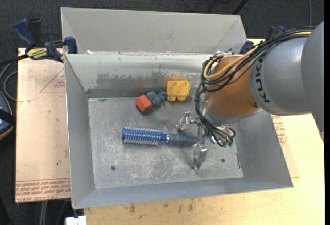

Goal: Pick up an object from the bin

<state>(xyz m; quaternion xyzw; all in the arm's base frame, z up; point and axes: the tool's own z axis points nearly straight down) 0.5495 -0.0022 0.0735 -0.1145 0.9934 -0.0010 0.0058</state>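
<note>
I'm hanging my gripper [192, 140] over the handle end of the blue hairbrush [142, 137], lying mid-floor in the bin [77, 126]; my fingers are sitting spread wide, one either side of the handle; the brush is running lengthwise off to the view's left — straight across my closing line.

The only wording that can be read is the brand name KUKA, in black capital letters on the light grey casing of the arm [289, 74]. It stands at the casing's left end, just beside the orange cover [232, 90]. The letters are turned on their side, so the word runs vertically along that edge of the casing.
</note>
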